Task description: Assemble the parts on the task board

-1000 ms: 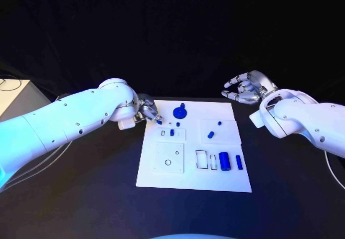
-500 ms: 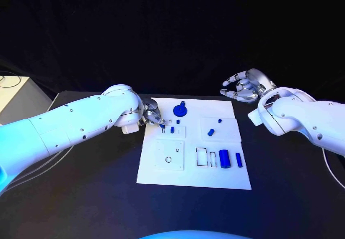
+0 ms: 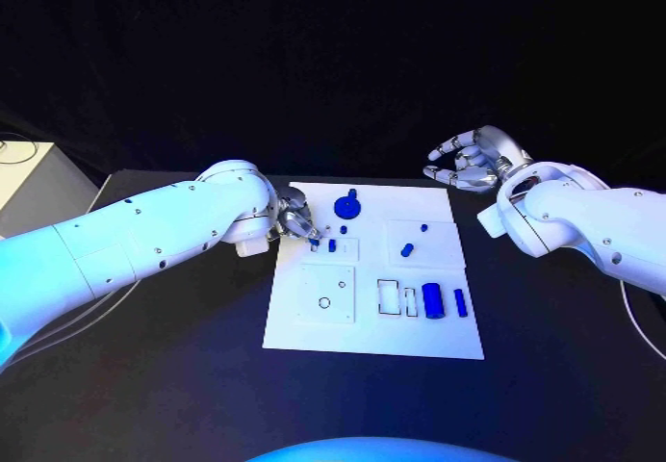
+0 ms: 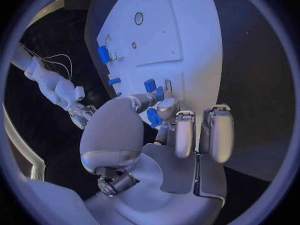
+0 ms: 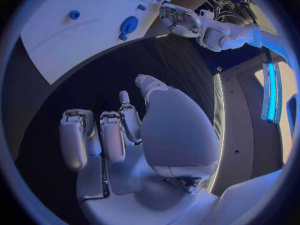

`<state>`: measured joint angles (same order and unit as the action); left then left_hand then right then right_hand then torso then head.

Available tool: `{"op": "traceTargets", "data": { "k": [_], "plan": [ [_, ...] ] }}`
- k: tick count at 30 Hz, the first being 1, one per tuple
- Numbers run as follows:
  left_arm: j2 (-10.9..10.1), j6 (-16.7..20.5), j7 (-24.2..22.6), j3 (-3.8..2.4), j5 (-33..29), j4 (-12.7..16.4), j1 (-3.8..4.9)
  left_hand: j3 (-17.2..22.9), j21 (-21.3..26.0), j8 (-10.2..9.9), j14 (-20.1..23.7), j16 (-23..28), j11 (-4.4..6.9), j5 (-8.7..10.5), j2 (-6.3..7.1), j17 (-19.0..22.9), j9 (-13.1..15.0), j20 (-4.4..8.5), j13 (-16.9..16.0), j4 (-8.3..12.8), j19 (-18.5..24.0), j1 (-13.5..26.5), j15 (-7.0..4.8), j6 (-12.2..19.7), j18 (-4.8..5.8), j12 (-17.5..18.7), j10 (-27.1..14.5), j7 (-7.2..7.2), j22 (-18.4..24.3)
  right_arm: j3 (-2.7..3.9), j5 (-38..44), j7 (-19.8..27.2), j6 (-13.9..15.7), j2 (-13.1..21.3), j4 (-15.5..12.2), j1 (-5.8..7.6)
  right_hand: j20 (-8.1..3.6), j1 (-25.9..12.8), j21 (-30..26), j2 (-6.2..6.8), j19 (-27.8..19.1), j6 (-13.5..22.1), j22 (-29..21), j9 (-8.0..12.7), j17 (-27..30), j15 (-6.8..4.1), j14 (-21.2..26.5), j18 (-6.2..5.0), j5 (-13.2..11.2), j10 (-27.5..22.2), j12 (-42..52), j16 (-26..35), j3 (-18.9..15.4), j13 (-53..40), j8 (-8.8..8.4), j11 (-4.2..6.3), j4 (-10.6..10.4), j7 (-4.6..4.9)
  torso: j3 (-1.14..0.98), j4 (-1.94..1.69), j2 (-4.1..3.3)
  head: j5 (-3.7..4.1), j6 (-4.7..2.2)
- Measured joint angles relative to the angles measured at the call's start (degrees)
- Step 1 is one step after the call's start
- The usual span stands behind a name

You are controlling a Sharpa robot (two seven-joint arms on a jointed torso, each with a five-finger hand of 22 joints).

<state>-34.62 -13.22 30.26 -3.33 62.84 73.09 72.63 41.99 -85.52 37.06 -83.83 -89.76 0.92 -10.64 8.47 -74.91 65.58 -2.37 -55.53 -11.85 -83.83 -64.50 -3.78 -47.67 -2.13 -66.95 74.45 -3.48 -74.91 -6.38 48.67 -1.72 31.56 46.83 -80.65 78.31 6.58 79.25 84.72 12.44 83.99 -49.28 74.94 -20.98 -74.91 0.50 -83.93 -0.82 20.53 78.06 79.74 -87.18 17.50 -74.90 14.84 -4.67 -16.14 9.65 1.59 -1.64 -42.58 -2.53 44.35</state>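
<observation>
**Left hand pinching a part at the board's corner**

Lying flat on the table [image 3: 166, 385]: the board [image 3: 313, 337], white, with recesses and small plates on it. Sitting near the board's far edge: a round blue knob [image 3: 347, 206]. Standing in the small plate by the board's left edge: a short blue peg [image 3: 332, 244]. Lying on the plate right of that: a blue piece [image 3: 407, 250], with a smaller one [image 3: 423, 228] just beyond it. Resting in the row of slots near the board's right edge: a thick blue cylinder [image 3: 433, 300] and a thin blue bar [image 3: 459, 302]; beside them, two slots showing white.

Hovering over the board's far left corner: the left hand [image 3: 294, 221], pinching a small blue part [image 4: 154, 118] between fingertips. Hanging above the table beyond the board's far right corner: the right hand [image 3: 473, 164], fingers loosely curled and apart, holding nothing.
</observation>
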Motion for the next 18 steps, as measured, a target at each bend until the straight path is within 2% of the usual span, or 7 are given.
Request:
{"op": "traceTargets", "data": {
  "k": [18],
  "plan": [
    [0.0, -0.8, -0.1, 0.15, 3.9, 0.3, -0.45, 0.0, 0.0, 0.2, 0.0, 0.0, -0.01, 0.01, 0.01, 0.0, 0.0, 0.21, 0.1, 0.0, -0.2, 0.0, 0.00, -0.2, -0.01, 0.0, 0.0, -0.01, 0.0, 0.00, -0.1, 0.0, -0.1, 0.0, -0.1, -0.01, 0.00, 0.0, 0.0, 0.00, 0.0, 0.0, 0.0, 0.0, 0.0, 0.00, 0.0, 0.00, 0.0, 0.0, 0.0, 0.0, 0.0, 0.0, 0.00, 0.00, 0.0, 0.00, 0.02, -0.03, 0.12, -0.17, 0.26]
  ]
}}
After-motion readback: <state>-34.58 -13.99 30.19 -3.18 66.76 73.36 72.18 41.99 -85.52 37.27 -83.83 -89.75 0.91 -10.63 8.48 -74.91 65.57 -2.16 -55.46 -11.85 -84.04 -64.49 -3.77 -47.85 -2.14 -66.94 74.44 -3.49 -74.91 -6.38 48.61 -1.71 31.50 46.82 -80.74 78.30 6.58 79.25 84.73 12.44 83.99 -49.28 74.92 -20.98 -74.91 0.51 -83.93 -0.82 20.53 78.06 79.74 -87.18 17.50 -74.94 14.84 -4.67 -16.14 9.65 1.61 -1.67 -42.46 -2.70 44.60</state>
